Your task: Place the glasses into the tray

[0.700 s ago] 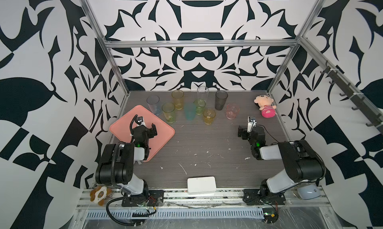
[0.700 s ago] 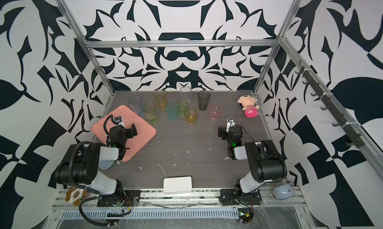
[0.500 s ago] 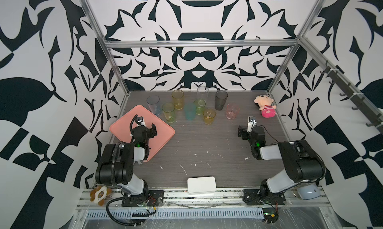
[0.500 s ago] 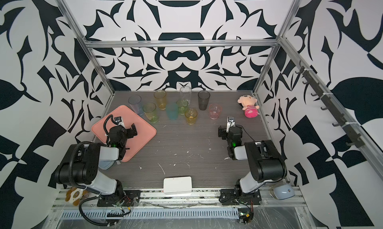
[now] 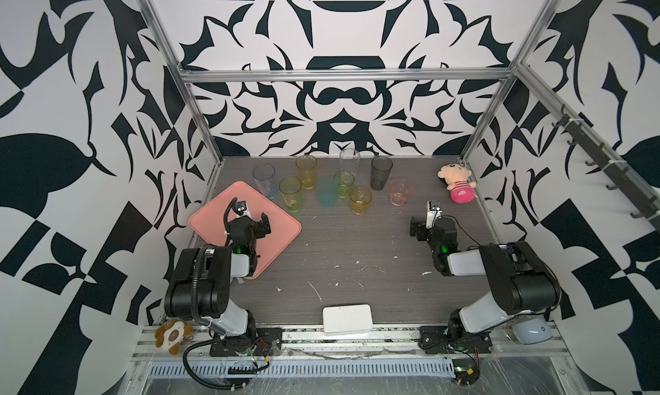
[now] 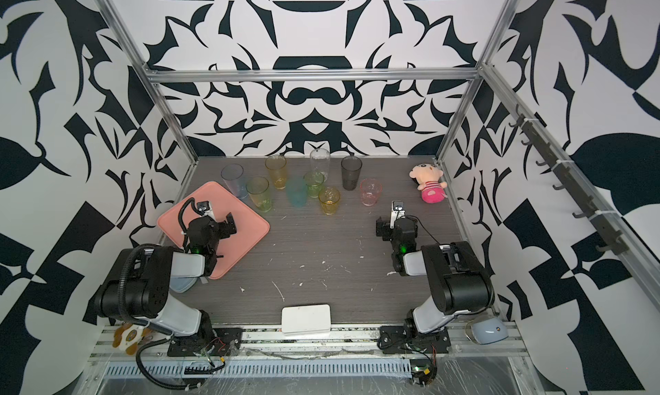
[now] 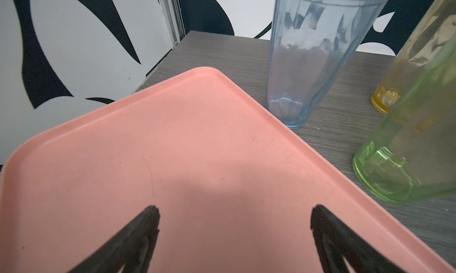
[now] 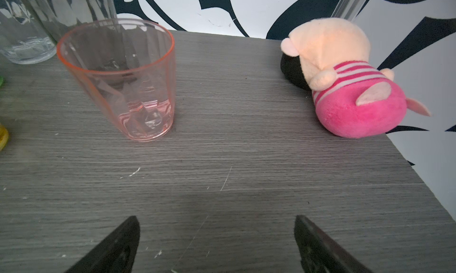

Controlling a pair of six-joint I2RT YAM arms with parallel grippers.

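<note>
Several translucent glasses stand upright in a cluster at the back of the table, among them a blue-grey one (image 5: 264,179), a teal one (image 5: 327,192) and a pink one (image 5: 400,191). The salmon-pink tray (image 5: 282,225) lies empty at the left. My left gripper (image 5: 254,222) hovers low over the tray, open and empty (image 7: 233,211), with the blue-grey glass (image 7: 315,62) and a green glass (image 7: 407,155) just beyond the tray's rim. My right gripper (image 5: 426,225) is open over bare table (image 8: 216,221), a short way from the pink glass (image 8: 128,86).
A plush doll in pink (image 5: 459,186) lies at the back right by the wall (image 8: 345,86). A small white box (image 5: 347,319) sits at the front edge. Patterned walls and metal frame posts close in the table on three sides.
</note>
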